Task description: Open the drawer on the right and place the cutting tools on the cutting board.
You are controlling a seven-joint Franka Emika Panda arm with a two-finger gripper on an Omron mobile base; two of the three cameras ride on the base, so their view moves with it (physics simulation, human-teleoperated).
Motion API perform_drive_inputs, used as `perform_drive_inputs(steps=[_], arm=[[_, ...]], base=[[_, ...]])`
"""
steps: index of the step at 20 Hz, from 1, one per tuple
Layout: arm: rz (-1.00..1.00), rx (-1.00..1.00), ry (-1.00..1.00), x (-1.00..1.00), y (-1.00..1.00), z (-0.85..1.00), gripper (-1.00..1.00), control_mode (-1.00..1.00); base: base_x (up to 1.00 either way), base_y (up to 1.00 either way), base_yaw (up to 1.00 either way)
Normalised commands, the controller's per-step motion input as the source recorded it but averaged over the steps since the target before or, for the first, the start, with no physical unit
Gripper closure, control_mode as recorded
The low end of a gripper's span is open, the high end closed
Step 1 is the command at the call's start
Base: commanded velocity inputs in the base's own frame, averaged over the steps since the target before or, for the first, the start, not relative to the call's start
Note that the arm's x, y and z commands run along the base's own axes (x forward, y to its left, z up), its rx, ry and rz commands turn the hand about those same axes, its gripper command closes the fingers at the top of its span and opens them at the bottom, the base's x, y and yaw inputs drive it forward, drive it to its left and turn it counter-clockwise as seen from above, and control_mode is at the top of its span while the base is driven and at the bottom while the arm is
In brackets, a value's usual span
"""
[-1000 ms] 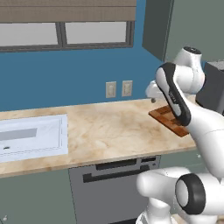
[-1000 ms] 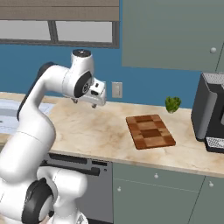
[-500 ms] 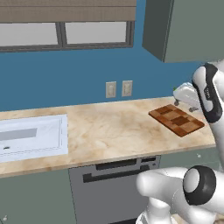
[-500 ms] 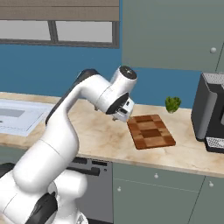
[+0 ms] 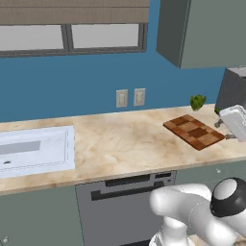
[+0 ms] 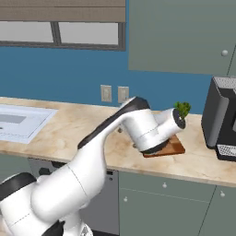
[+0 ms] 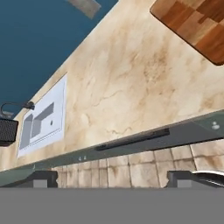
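Note:
The checkered wooden cutting board (image 5: 194, 131) lies on the counter at the right; the arm covers most of the board (image 6: 174, 146) in the right base view. My hand (image 5: 234, 120) hangs just off the board's right end, over the counter edge. My gripper (image 7: 113, 179) is open with nothing between its widely spaced fingertips (image 7: 43, 178), and it looks back along the counter past the board (image 7: 197, 22). The grey-green drawer front (image 5: 211, 173) (image 6: 152, 182) (image 7: 205, 127) under the board is shut. The cutting tools are out of view.
A dark dishwasher front (image 5: 125, 202) with black slots sits left of the drawer. A white sink (image 5: 36, 151) is set in the counter's left part. A black coffee machine (image 6: 223, 120) and a small green plant (image 6: 183, 109) stand at the far right by the wall.
The arm has swung right from above the counter's middle, past the cutting board, and its hand now hangs at the board's right end near the counter edge.

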Motion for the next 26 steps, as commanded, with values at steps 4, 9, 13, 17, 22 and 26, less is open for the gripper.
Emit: perform_drive_inputs(steps=[4, 9, 13, 17, 22, 26], arm=[[-0.05, 0.21, -0.16, -0.60, -0.32, -0.48, -1.00, -1.00], [-0.08, 0.13, -0.22, -0.62, -0.14, -0.46, -1.00, -1.00], [-0.08, 0.04, -0.13, -0.29, -0.07, -0.47, -1.00, -1.00], [-0.05, 0.03, -0.01, -0.02, -0.01, -0.46, -1.00, -1.00], [-0.03, 0.04, 0.00, 0.00, -0.03, -0.38, -1.00, -1.00], [0.00, 0.08, 0.00, 0.00, -0.13, -0.33, -1.00, -1.00]], base=[[0.00, 0.00, 0.00], [0.00, 0.00, 0.00], [0.00, 0.00, 0.00], [0.00, 0.00, 0.00], [0.00, 0.00, 0.00], [0.00, 0.00, 0.00]])
